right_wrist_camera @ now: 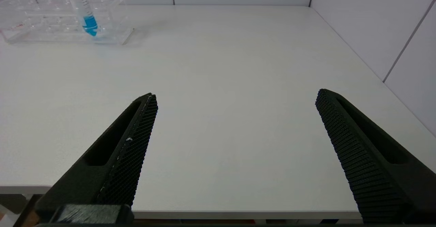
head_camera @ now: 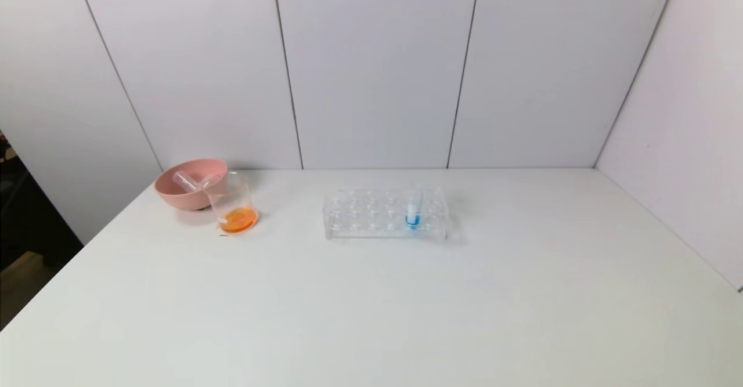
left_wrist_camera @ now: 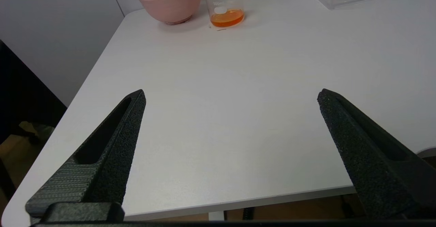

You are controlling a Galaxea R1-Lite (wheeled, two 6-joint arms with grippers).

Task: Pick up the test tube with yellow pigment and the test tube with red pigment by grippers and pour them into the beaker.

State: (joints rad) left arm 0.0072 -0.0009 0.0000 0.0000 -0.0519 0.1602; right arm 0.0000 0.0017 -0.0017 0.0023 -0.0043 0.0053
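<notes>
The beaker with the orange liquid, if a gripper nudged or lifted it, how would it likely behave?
The beaker looks clear and smooth-walled, so probably slippery and breakable. Its straight sides and shallow orange liquid suggest it would slide rather than tip, and feel fairly light. It stands right beside the pink bowl, so a push that way would likely knock it.

You have one beaker (head_camera: 235, 207), one pink bowl (head_camera: 187, 183) holding two empty tubes (head_camera: 190, 180), one clear rack (head_camera: 385, 214), one blue-bottomed tube (head_camera: 413, 208), and two grippers.
</notes>
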